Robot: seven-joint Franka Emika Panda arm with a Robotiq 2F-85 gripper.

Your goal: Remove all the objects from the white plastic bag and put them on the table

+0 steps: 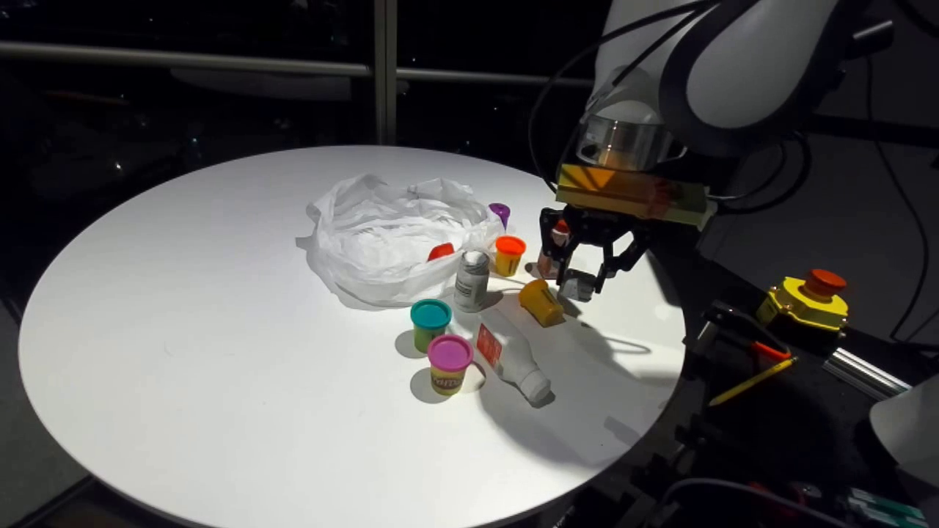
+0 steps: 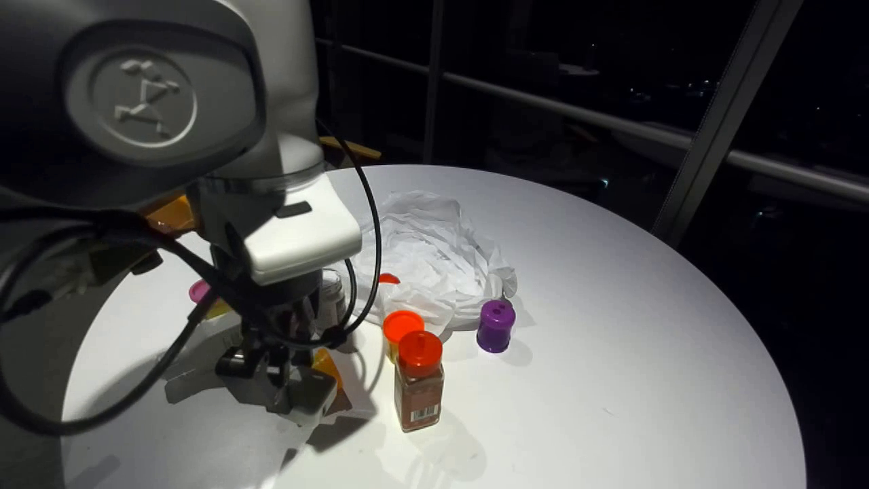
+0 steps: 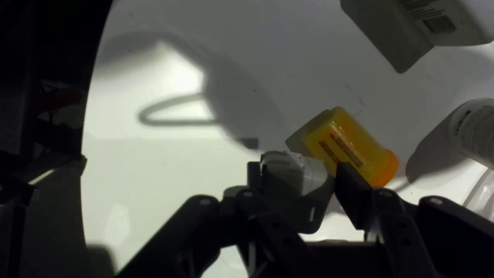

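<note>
- Desk (image 1: pixel 169 367): directly below tool (image 1: pixel 580 284). Looks like set-down in hand; stay inboard, no drifting left in wrist view.
- White plastic bag (image 1: pixel 374 284): slumped, well apart from tool. Leave alone for now.
- Tool: clamped on grey container (image 3: pixel 294 181), a finger each side. Hold wrist angle, lower slowly, spread only as far as needed.
- White bottle (image 1: pixel 506 352): on its side, near tool, up and right in wrist view. Probably no bother to a straight descent.
- Grey bottle (image 1: pixel 472 286): upright, right of tool in wrist view, beyond orange tub (image 3: pixel 347 148).
- Red-capped jar (image 2: pixel 419 384): upright, near tool, on its right in an exterior view. Probably easy to knock; retreat straight up.
- Orange tub: on its side, just beside tool; contact with container not clear. Main hazard, may roll if brushed. Shift slightly away before lowering.
- Orange-lidded tub (image 1: pixel 508 257): near tool. Teal-lidded tub (image 1: pixel 430 323) and pink-lidded tub (image 1: pixel 449 364): farther off, upright.
- Purple piece (image 2: pixel 495 327): well apart from tool, beside bag.
- Grey container: apparently just above desk, contact hard to tell. Ease down until seated, then release.
- Red item (image 1: pixel 441 252): mostly hidden, inside bag, well apart from tool. Likely next pick.
</note>
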